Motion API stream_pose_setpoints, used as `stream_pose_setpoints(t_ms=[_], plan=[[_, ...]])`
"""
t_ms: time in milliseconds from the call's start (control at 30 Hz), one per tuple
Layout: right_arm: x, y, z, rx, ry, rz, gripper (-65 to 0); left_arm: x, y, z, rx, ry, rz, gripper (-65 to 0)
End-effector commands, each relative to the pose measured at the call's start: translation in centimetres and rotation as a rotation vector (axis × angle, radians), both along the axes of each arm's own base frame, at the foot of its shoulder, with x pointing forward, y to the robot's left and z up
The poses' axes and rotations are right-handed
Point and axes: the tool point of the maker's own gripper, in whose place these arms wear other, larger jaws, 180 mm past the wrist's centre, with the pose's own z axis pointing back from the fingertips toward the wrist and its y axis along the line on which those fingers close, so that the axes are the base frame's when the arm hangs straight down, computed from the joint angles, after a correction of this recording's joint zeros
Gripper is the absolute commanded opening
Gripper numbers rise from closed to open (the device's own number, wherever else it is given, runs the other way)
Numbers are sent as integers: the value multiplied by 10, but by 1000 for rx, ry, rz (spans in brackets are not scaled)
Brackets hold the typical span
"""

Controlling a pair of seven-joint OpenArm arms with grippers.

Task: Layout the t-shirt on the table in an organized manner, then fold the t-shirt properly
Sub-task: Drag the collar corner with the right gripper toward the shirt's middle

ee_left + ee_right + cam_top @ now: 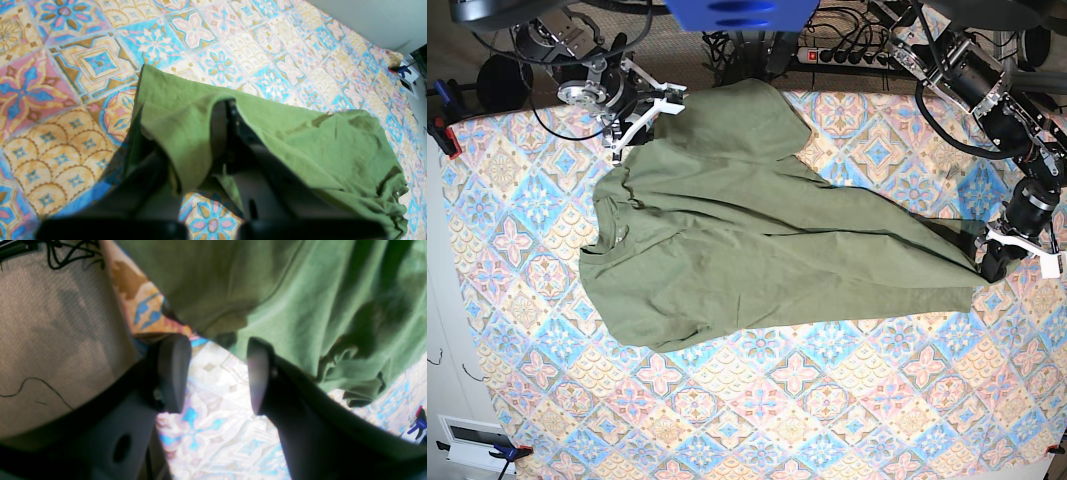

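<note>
One t-shirt [757, 255] out there, olive green, spread over one table [827, 420]. Two arms in play, so two grippers: the left gripper [989, 262] and the right gripper [642, 115]. One power strip [832, 55] at the back edge. Clamps on the table edge: at least three visible.

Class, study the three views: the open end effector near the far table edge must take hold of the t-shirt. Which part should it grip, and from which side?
Probably the loose edge of the t-shirt just ahead of the open right end effector. It would come in from the bare table side, low, one finger sliding under. The cloth there ends in a free, slightly lifted fold, while the left end effector holds up the opposite corner.
</note>
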Motion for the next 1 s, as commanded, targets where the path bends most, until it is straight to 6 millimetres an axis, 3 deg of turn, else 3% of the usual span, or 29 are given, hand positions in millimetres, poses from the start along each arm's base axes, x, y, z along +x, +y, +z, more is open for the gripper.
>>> stream_pose_setpoints(t_ms=[0, 267, 467, 533, 667, 867, 967], plan=[[-16, 9, -3, 42, 62, 26, -365, 7, 5, 21, 22, -70, 3, -650], [1, 39, 4, 118, 23, 19, -365, 7, 6, 24, 21, -91, 14, -650], [23, 48, 12, 143, -28, 8, -375, 7, 6, 24, 21, -91, 14, -650], [31, 49, 15, 145, -44, 8, -439, 7, 6, 24, 21, -91, 14, -650], [49, 48, 23, 144, -89, 10, -638, 7, 6, 23, 21, -90, 14, -650], [61, 38, 29, 138, -121, -22, -640, -2, 9, 15, 38, -54, 8, -650], [34, 36, 17, 137, -54, -33, -640, -19, 17, 23, 94, -46, -16, -650]])
